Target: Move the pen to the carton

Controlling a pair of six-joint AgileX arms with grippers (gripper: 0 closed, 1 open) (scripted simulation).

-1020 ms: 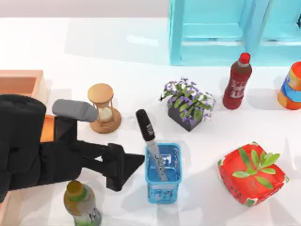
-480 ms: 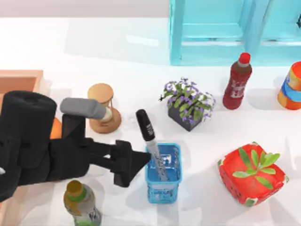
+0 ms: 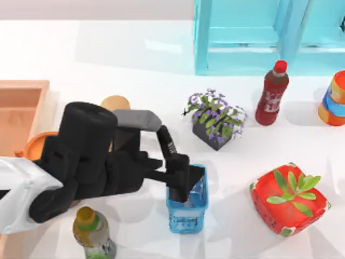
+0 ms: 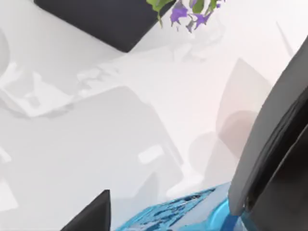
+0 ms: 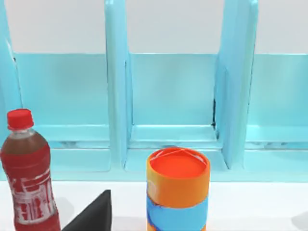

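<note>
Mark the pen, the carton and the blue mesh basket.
pen [image 3: 164, 138], top view, black cap above the hand.
carton [image 3: 23, 85], top view, far wall's rim.
blue mesh basket [image 3: 187, 222], top view, near wall.

The table [image 3: 108, 54] looks smooth and glossy white – soft reflections lie on it near its far edge. The carton [image 3: 21, 108] at the left edge has a matt, cardboard-like orange-brown finish. The left gripper [image 3: 180, 175] and its arm look like matt black plastic. The pen [image 3: 164, 139] has a black cap with a slight sheen. The blue basket [image 3: 186, 218] reads as shiny plastic mesh. The red bottle [image 3: 272, 94] looks like clear glossy plastic – its cap is smooth. The shelf [image 5: 168, 91] is evenly painted, satin turquoise. The can [image 5: 178, 190] is smooth, with orange and blue bands.
</note>
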